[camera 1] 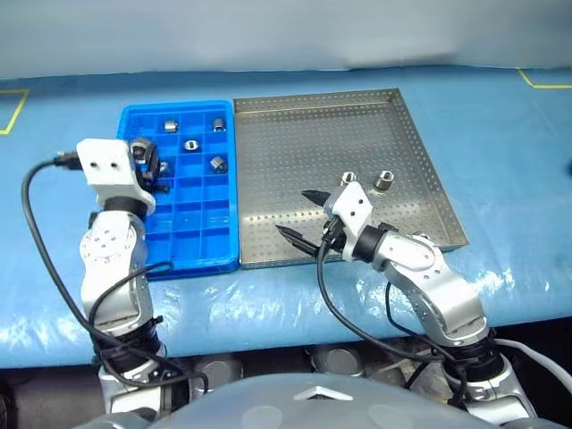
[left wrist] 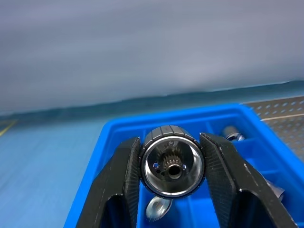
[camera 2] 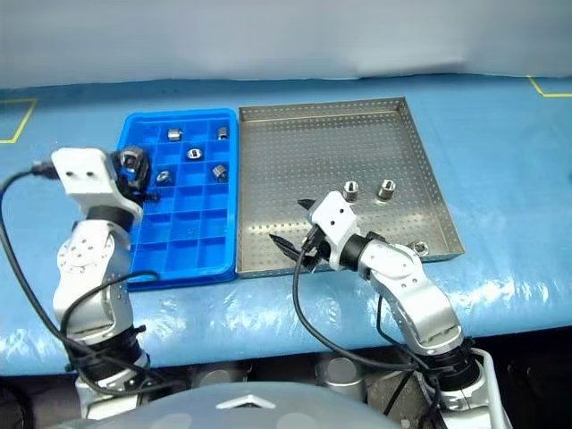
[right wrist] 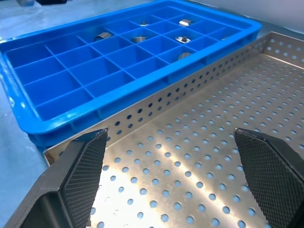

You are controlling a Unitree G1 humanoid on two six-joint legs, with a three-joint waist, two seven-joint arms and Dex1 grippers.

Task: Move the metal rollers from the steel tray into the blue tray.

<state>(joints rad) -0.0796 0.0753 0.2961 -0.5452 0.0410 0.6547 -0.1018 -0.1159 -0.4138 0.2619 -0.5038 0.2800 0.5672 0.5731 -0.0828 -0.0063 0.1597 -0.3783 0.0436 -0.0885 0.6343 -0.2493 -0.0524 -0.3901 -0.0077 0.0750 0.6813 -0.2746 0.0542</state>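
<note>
Your left gripper (camera 1: 150,170) is clamped on a metal roller (left wrist: 173,161) (bore facing the wrist camera) over the blue tray (camera 1: 201,246) by its left edge. Right gripper (camera 1: 299,217) gapes empty over the steel tray (camera 1: 295,134); three rollers (camera 1: 385,180) lie toward its right edge.

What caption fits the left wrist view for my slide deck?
Left gripper clamps a metal roller above the blue tray.

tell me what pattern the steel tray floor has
Rows of small round holes across the shallow silver steel tray, clearest in the right wrist view.
</note>
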